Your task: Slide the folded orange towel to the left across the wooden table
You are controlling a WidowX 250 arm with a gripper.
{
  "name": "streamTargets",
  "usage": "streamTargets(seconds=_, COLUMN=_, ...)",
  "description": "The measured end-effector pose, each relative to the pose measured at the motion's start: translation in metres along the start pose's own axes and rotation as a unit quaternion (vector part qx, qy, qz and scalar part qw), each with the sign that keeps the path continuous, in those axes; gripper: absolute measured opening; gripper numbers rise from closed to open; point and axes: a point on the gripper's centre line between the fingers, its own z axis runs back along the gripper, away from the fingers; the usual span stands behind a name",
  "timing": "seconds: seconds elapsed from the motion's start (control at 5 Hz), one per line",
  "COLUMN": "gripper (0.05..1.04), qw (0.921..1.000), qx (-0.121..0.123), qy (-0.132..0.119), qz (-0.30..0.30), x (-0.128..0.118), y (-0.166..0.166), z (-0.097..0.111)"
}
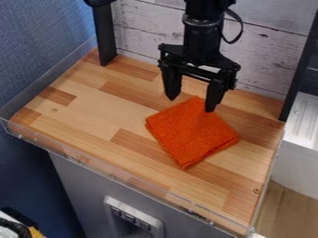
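Black arm (202, 35) from top edge, gripper (191, 105) pointing down, 2 fingers (215, 95) (spread well apart)

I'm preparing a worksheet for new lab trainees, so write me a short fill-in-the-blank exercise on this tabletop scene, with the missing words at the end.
The square folded cloth lying on the brown striped wooden tabletop is coloured ____. The two fingers of the black two-finger end effector are not shut but ____. The textured wall at the picture's left is coloured ____.

Missing words: orange; open; blue.
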Motion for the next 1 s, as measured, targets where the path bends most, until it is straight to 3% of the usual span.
streamTargets(seconds=0.2, gripper=0.959, qw=0.9999, qx=0.001, qy=-0.016, qz=0.001, x=0.004, y=-0.006, z=0.000)
streamTargets(seconds=0.4, gripper=0.678, qw=0.9997, qx=-0.001, qy=-0.026, qz=0.001, x=0.006, y=-0.010, z=-0.001)
streamTargets(seconds=0.6, gripper=0.374, qw=0.9998, qx=0.000, qy=-0.021, qz=-0.002, x=0.009, y=-0.010, z=-0.012)
streamTargets(seconds=0.8, gripper=0.157, qw=0.9999, qx=-0.001, qy=-0.015, qz=-0.003, x=0.008, y=-0.011, z=-0.025)
streamTargets(seconds=1.0, gripper=0.064, qw=1.0000, qx=-0.001, qy=-0.003, qz=-0.004, x=0.006, y=-0.011, z=-0.042)
